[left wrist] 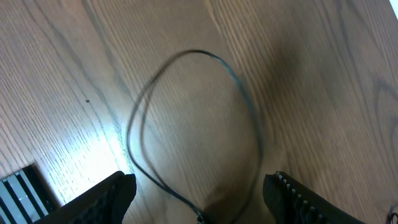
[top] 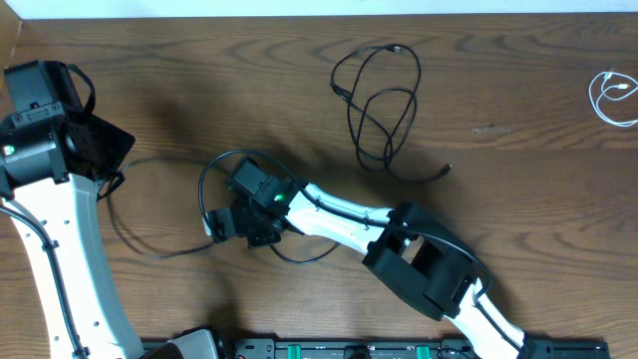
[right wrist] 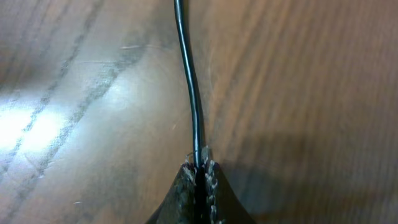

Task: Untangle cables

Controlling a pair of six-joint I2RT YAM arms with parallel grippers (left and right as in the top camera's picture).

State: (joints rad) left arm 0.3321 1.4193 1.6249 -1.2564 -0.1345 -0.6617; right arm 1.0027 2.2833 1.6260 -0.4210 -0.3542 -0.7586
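A thin black cable [top: 205, 182] loops on the wooden table at centre left, and its tail runs left toward my left arm. My right gripper [top: 223, 225] is down on that loop. In the right wrist view the gripper [right wrist: 200, 169] is shut on the black cable [right wrist: 190, 93], which runs straight up from the fingertips. My left gripper [top: 104, 160] hovers at the left, open and holding nothing. Seen from its wrist, the left gripper [left wrist: 199, 200] has a loop of black cable [left wrist: 249, 112] lying between and beyond its fingers [left wrist: 106, 198]. A second black cable [top: 380, 104] lies coiled at the upper centre. A white cable [top: 609, 96] sits at the far right.
The table's far edge [top: 299, 12] runs along the top. A black equipment rail [top: 379, 349] lies along the near edge. The right arm's white links [top: 344, 217] stretch across the lower middle.
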